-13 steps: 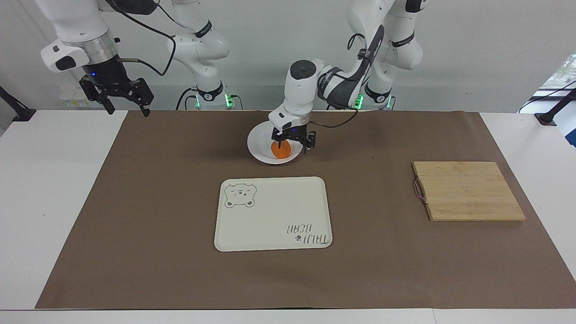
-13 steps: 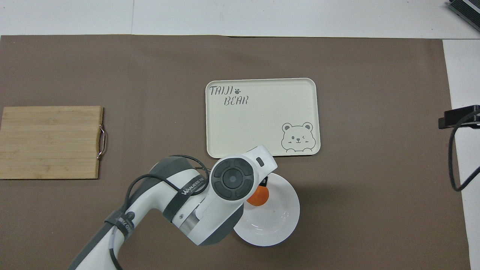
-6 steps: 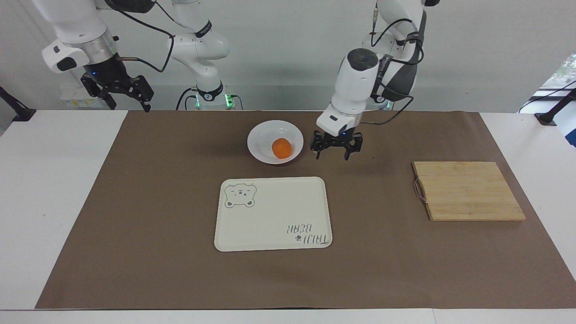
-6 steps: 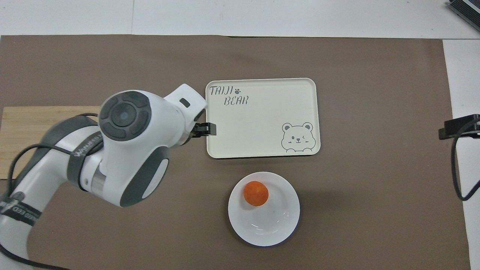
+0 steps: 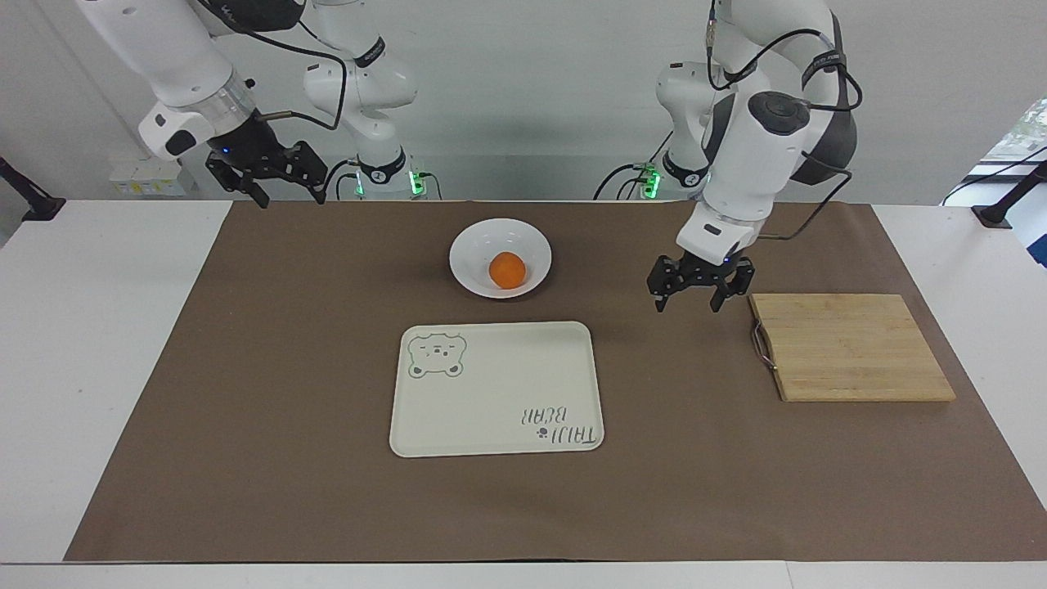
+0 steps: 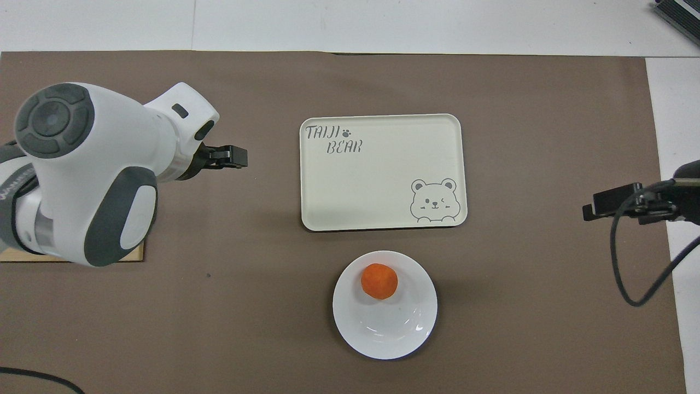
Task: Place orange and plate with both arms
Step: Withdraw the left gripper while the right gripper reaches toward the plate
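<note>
Brown paper covered the table, where the orange [image 5: 508, 270] sat in the plate [image 5: 470, 258] nearer the robots than the tray [image 5: 496, 388] — a glossy, breakable dish best pinched at its rim — while the left gripper [image 5: 697, 285] and right gripper [image 5: 268, 169] hung spread and empty.

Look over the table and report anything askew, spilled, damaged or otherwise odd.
Nothing stands out. The orange sits whole in the plate, the tray and cutting board lie flat on the brown mat, and nothing is spilled or broken.
</note>
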`<act>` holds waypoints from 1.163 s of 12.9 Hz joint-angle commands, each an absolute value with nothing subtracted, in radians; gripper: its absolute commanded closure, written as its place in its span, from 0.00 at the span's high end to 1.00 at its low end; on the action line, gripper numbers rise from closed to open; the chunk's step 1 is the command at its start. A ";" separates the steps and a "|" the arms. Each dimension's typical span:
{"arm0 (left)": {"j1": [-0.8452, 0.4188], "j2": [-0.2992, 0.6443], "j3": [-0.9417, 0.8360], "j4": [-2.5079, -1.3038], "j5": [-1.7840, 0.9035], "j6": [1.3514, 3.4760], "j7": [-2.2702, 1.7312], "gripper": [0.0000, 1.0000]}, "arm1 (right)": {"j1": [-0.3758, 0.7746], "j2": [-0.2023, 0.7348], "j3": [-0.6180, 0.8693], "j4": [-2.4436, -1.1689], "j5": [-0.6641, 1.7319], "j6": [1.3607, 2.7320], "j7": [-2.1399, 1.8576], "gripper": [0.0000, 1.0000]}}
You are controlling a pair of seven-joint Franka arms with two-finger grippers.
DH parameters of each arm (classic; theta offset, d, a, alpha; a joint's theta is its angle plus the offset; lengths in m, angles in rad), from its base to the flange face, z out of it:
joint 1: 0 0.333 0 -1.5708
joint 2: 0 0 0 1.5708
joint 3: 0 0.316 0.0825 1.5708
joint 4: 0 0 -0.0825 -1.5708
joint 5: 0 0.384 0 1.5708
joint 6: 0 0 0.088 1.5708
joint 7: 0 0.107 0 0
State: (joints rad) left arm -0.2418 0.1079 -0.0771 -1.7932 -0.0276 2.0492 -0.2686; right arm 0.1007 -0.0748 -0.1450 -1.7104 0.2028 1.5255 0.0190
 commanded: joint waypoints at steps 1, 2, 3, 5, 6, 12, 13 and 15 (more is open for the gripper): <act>-0.174 0.124 -0.087 -1.721 -0.025 1.959 -0.200 1.00 | 0.098 -0.118 -0.143 -1.915 0.351 1.665 -0.001 1.00; -0.155 0.124 -0.087 -1.703 -0.025 1.932 -0.171 1.00 | 0.100 -0.127 -0.143 -1.981 0.415 1.724 -0.058 1.00; -0.129 0.123 -0.086 -1.689 -0.025 1.915 -0.140 1.00 | 0.100 -0.130 -0.143 -2.050 0.476 1.773 -0.131 1.00; -0.065 0.121 -0.086 -1.654 -0.023 1.866 -0.094 1.00 | 0.100 -0.136 -0.143 -2.176 0.598 1.845 -0.269 1.00; -0.028 0.123 -0.086 -1.637 -0.021 1.840 -0.071 1.00 | 0.103 -0.146 -0.143 -2.240 0.638 1.891 -0.325 1.00; 0.057 0.086 -0.080 -1.578 -0.023 1.665 -0.031 1.00 | 0.175 -0.173 -0.143 -2.532 0.914 2.055 -0.570 1.00; 0.048 0.060 -0.081 -1.588 -0.025 1.643 -0.031 1.00 | 0.182 -0.170 -0.143 -2.566 0.970 2.068 -0.619 1.00; 0.028 0.034 -0.083 -1.614 -0.025 1.634 -0.034 1.00 | 0.184 -0.154 -0.143 -2.621 1.064 2.071 -0.720 1.00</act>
